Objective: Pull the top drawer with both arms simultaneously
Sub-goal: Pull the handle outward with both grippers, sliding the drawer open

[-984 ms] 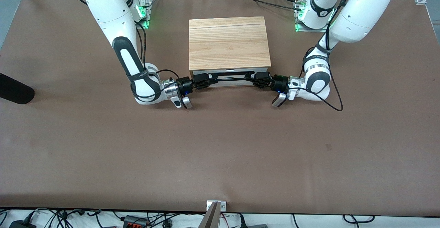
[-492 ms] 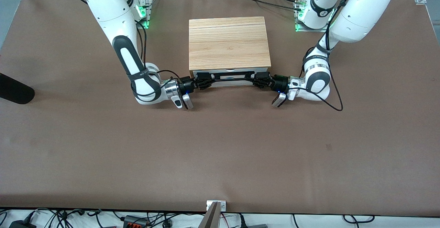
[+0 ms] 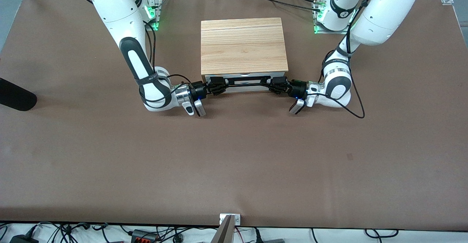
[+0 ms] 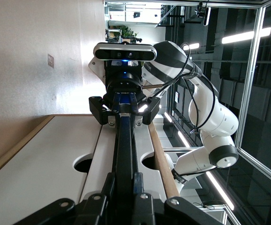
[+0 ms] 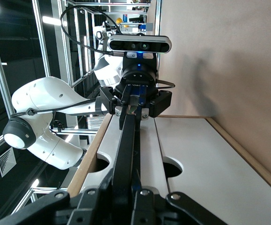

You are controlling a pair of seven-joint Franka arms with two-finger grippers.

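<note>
Unmoved since a second ago — top drawer (image 3: 244,83) near flush with the wooden box (image 3: 243,45) at mid-bench, so pull barely begun. Handle (image 3: 245,81) long axis running between the arms' ends, front facing the camera. Left gripper (image 3: 273,86) and right gripper (image 3: 218,86) at either handle end, fingers pinching the bar.

A brown worktop (image 3: 234,155) fills nearly the whole front view. A light wooden box (image 3: 243,46) sits on it at upper centre. A dark rounded object (image 3: 14,95) pokes in at the middle of the frame's edge, on the right arm's side. At bottom centre a small metal bracket (image 3: 229,219) sits on the worktop's edge, with tangled cables (image 3: 153,234) along the bottom strip.
</note>
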